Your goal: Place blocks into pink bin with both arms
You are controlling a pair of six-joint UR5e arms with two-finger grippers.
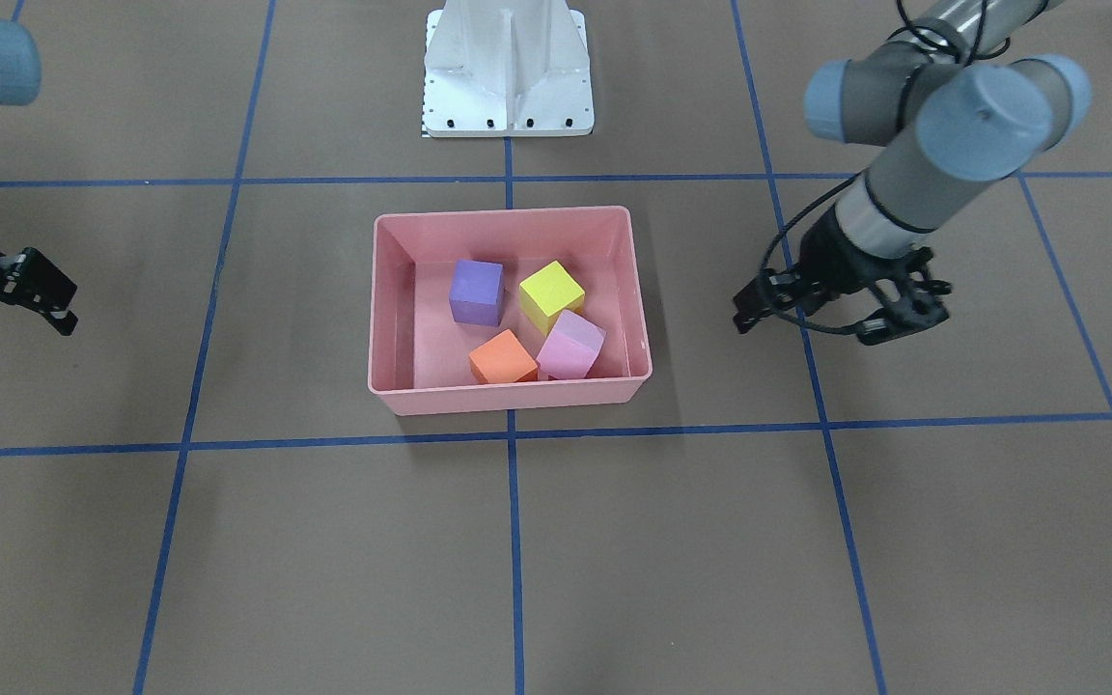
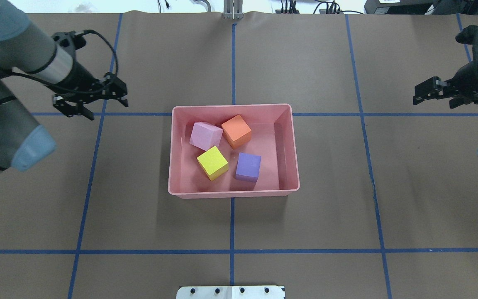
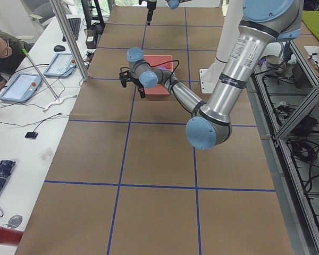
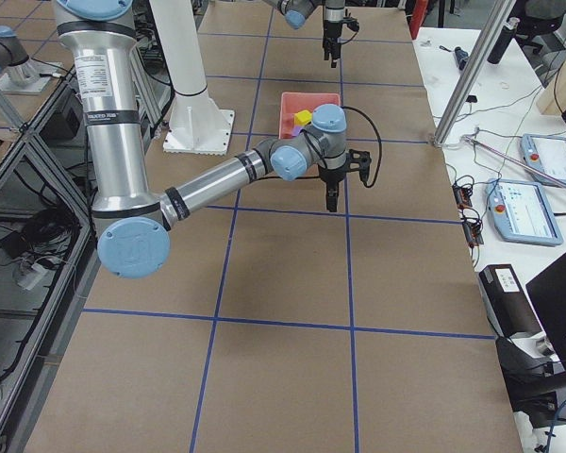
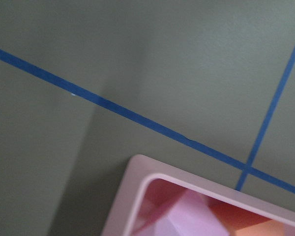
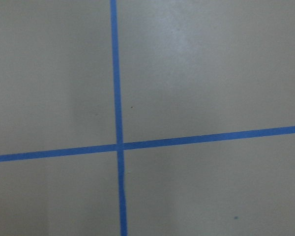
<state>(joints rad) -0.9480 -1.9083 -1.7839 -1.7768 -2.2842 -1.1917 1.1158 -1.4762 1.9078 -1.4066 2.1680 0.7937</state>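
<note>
Table (image 2: 326, 216) beneath parted, empty jaws

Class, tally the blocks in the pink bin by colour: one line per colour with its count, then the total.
Orange block: 1
Purple block: 1
Yellow block: 1
Pale pink block: 1
Total: 4 blocks, all inside the pink bin

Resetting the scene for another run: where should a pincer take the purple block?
Probably from straight above, closing on the purple block across its upright faces toward the yellow block and the opposite pink bin wall. It sits flat with gaps there; the walls bar a sideways approach.
</note>
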